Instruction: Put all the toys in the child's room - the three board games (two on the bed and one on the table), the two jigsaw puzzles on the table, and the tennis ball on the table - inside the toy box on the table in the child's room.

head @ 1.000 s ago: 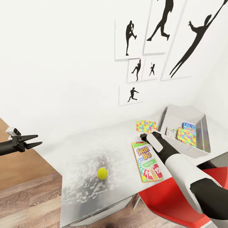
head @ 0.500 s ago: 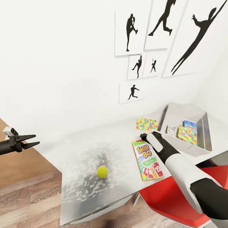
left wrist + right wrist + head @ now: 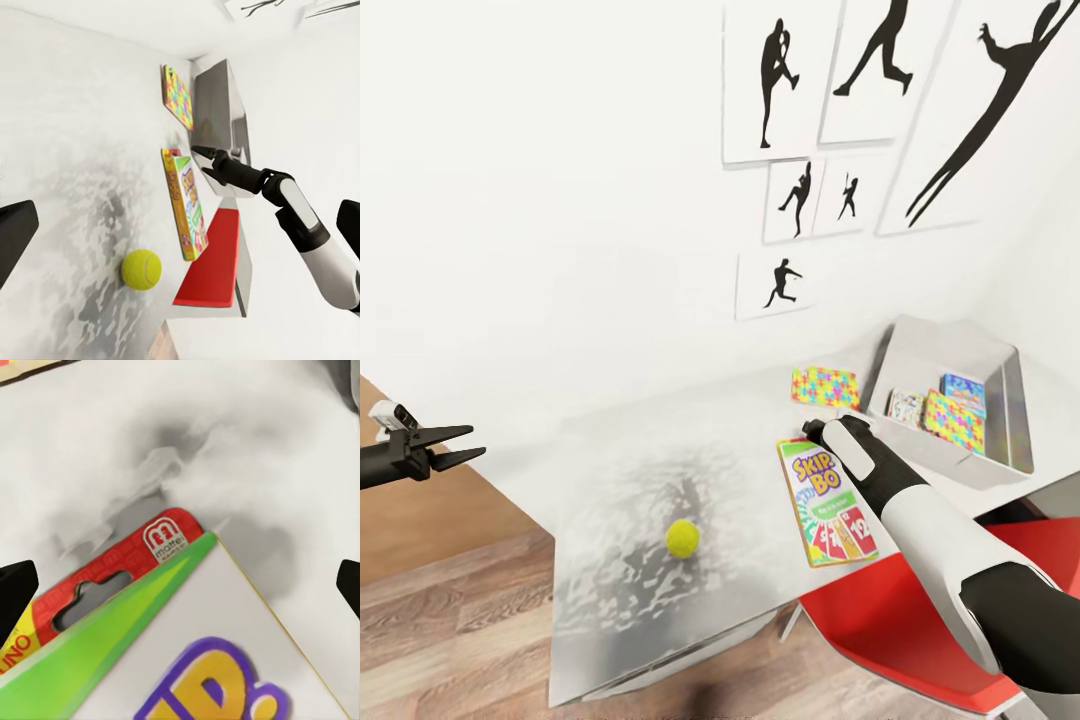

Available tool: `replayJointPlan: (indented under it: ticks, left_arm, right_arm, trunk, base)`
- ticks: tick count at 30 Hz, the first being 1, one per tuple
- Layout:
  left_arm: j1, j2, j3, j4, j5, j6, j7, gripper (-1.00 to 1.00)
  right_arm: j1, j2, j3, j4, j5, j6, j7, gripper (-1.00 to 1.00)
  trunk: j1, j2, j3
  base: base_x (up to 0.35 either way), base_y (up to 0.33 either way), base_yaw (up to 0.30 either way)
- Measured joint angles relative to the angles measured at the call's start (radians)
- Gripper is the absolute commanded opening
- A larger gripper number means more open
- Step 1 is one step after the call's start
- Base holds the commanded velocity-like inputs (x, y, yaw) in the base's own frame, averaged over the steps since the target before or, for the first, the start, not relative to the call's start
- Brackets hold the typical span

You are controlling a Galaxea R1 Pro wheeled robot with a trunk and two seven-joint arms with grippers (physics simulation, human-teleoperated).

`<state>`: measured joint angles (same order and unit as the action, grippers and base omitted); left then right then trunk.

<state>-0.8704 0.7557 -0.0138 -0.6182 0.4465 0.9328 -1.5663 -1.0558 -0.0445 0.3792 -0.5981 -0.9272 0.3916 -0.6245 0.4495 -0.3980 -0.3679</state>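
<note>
The tennis ball (image 3: 682, 538) lies on the table (image 3: 620, 470) toward its near left part. One of the board games, the SKIP BO box (image 3: 825, 503), lies flat to the ball's right. My right gripper (image 3: 810, 430) hovers open just over that box's far edge; in its wrist view the fingers (image 3: 16, 585) straddle the red hang tab (image 3: 120, 562). A jigsaw puzzle (image 3: 824, 387) lies beyond it, next to the toy box (image 3: 950, 460), which holds another puzzle (image 3: 954, 420) and two game boxes (image 3: 963, 388). My left gripper (image 3: 445, 447) hangs open off the table's left end.
A red chair (image 3: 920, 620) sits under the table's near right edge, below my right forearm. Black silhouette prints (image 3: 785, 285) hang on the white wall behind the table. Wood-plank floor (image 3: 450, 620) lies to the left and front.
The whole picture has slid up slightly, so the camera moved. My left gripper drifted a little left. The toys on the table stay where they were.
</note>
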Motion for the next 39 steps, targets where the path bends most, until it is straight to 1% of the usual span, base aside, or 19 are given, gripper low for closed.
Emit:
replayJointPlan:
  ticks: [29, 33, 39]
  left_arm:
    - [0.0, 0.0, 0.0, 0.0, -0.001, 0.0, 0.0, 1.0]
    - [0.0, 0.0, 0.0, 0.0, -0.002, 0.0, 0.0, 1.0]
    - [0.0, 0.0, 0.0, 0.0, -0.001, 0.0, 0.0, 1.0]
  right_arm:
    - [-0.001, 0.002, -0.002, -0.007, -0.002, -0.009, 0.0, 1.0]
    - [-0.002, 0.002, -0.003, -0.009, 0.005, -0.012, 0.001, 1.0]
    - [-0.002, 0.0, -0.001, -0.008, -0.002, -0.009, 0.001, 1.0]
  trunk:
    - [0.0, 0.0, -0.047]
    - [0.0, 0.0, -0.054]
    - [0.0, 0.0, -0.057]
  base:
    - [0.0, 0.0, 0.0]
    - [0.0, 0.0, 0.0]
    - [0.0, 0.0, 0.0]
